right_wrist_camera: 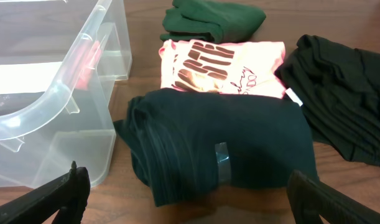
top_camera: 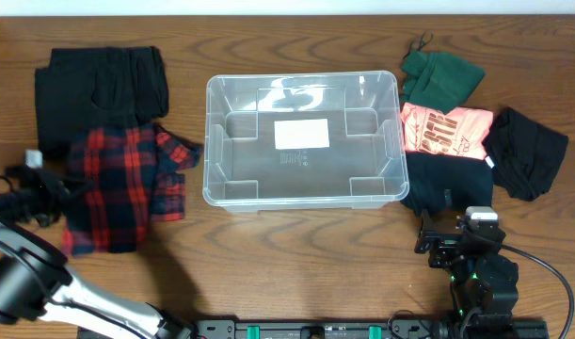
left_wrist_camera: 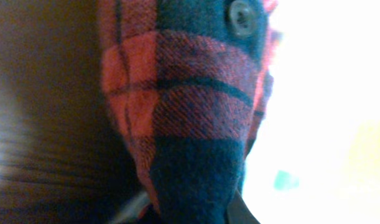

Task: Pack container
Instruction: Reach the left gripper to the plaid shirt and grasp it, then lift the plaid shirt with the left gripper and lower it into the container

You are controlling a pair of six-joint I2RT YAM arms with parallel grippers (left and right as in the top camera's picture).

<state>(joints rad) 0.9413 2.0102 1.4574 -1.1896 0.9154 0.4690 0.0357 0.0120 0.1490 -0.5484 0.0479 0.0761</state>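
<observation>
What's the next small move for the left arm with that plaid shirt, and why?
Probably lift the left gripper straight up a little. Its jaws look shut on the edge of the plaid shirt, which is being lifted off the table left of the container, and the container holds nothing yet. Raising the cloth first should let it clear the rim.

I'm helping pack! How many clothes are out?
6. Left of the tub: black pile, plaid shirt. Right of it: green top, pink tee, dark fold below it, crumpled black one far right. More may be hidden.
</observation>
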